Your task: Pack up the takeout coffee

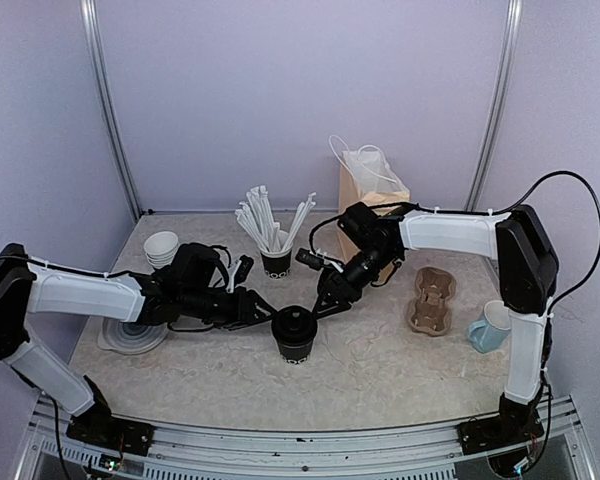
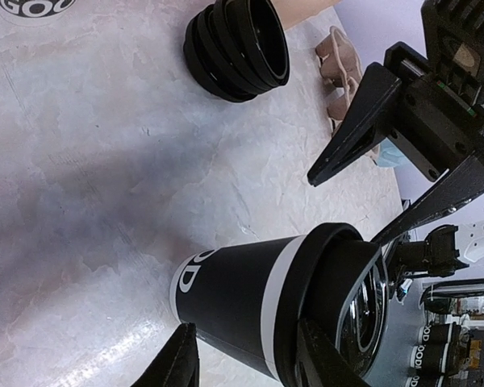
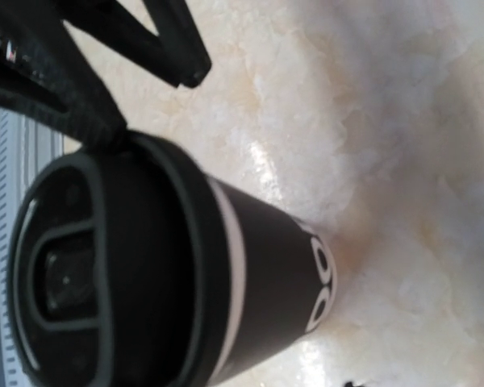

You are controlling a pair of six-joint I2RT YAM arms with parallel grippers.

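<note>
Top camera looks down over the whole table (image 1: 380, 375); both wrist cameras closely share the takeout coffee (image 1: 295, 333).

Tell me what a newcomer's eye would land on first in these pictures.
Both arms meet at the takeout coffee, which stands lidded at the front centre of the table. The left gripper is part open, with one fingertip at the lid of the cup. The right gripper hangs open with one tip at its top rim. Behind them, a brown paper bag with white handles stands at the back wall.
</note>
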